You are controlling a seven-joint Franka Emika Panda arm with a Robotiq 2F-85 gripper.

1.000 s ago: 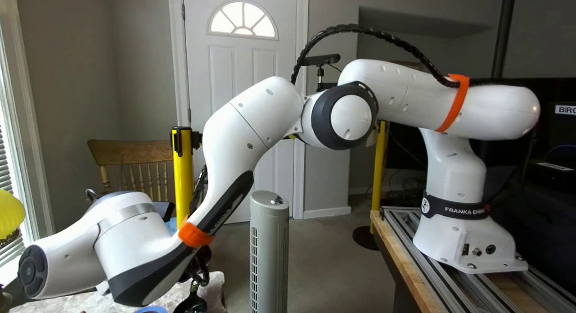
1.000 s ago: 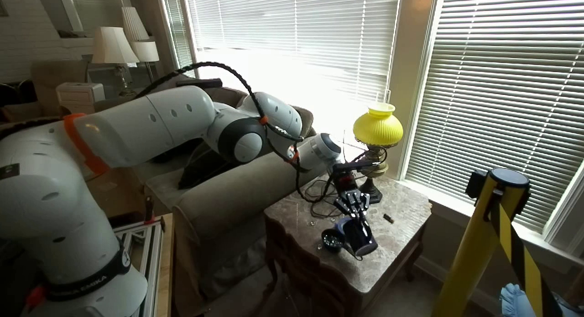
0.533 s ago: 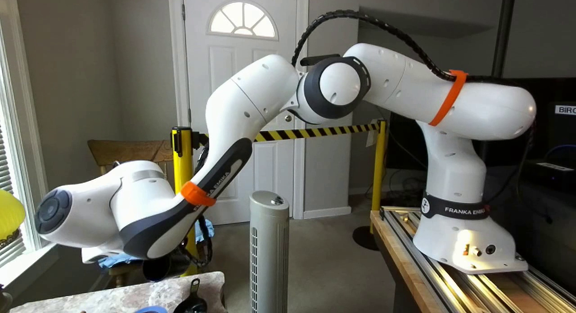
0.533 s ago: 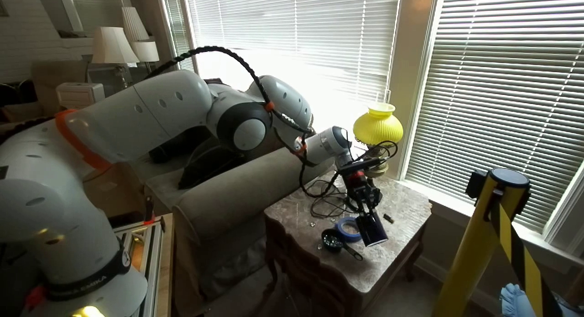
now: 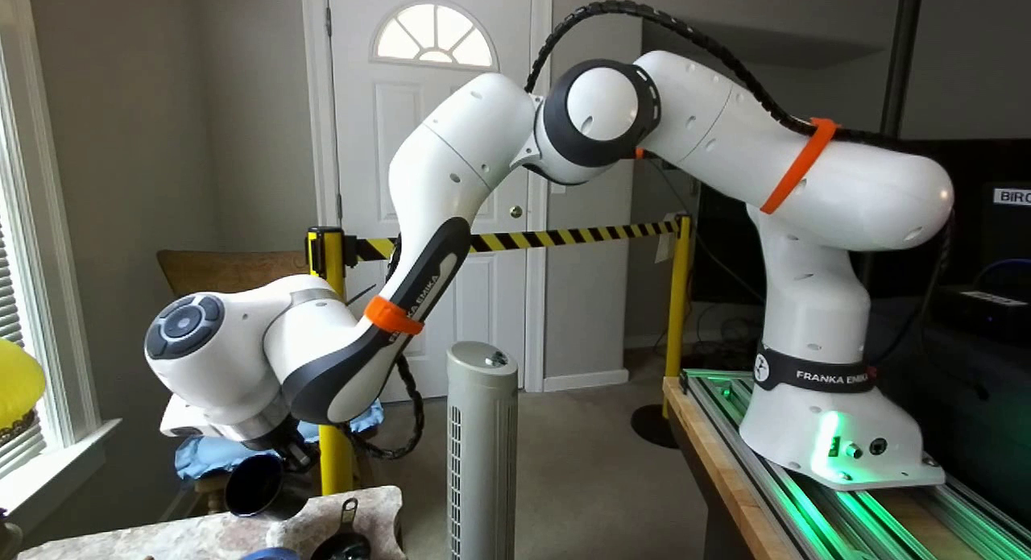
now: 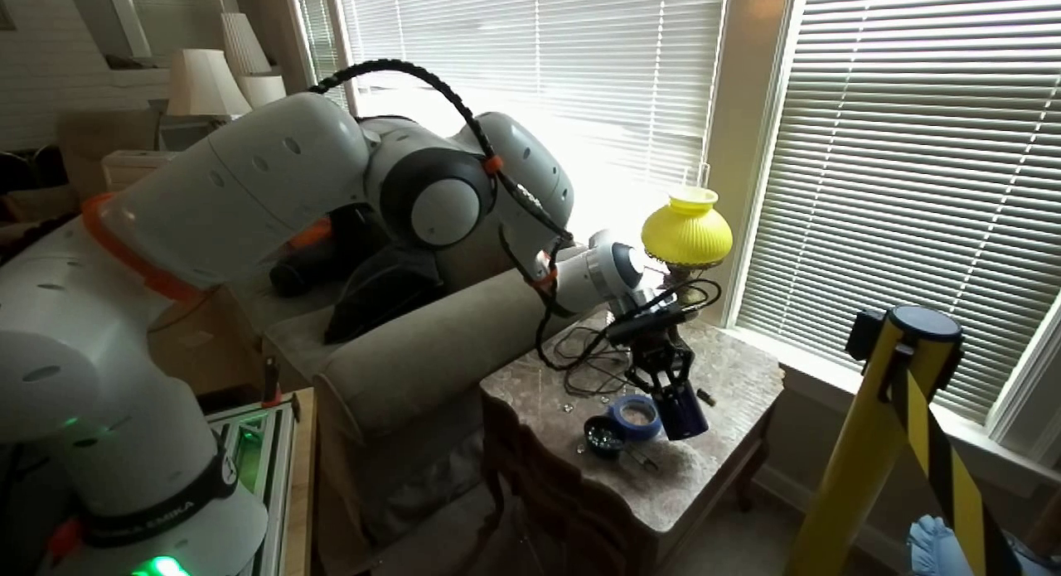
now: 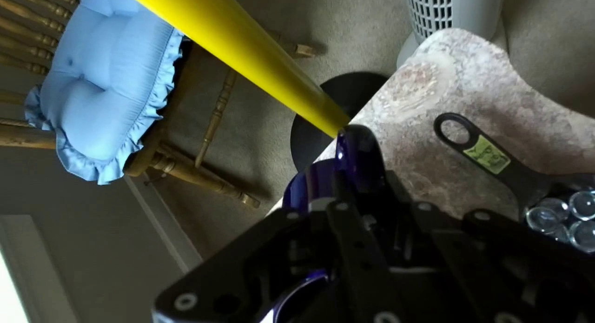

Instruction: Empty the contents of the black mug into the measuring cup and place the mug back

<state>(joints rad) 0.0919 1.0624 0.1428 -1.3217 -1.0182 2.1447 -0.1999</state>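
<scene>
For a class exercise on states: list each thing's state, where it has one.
Black mug, held, tilted
Gripper, shut on the mug
Measuring cup, upright, holding clear beads
Tape roll, lying flat
Door, shut
Robot base, lit green
Barrier tape, stretched
Yellow lamp, on or off unclear

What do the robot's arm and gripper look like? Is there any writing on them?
The arm is smooth, white and rounded, with dark grey trim and bright orange bands. A bumpy black cable runs along it. A black band near the bottom says FRANKA EMIKA in white. The gripper is black, with linked bars and pale round bolt heads.
</scene>
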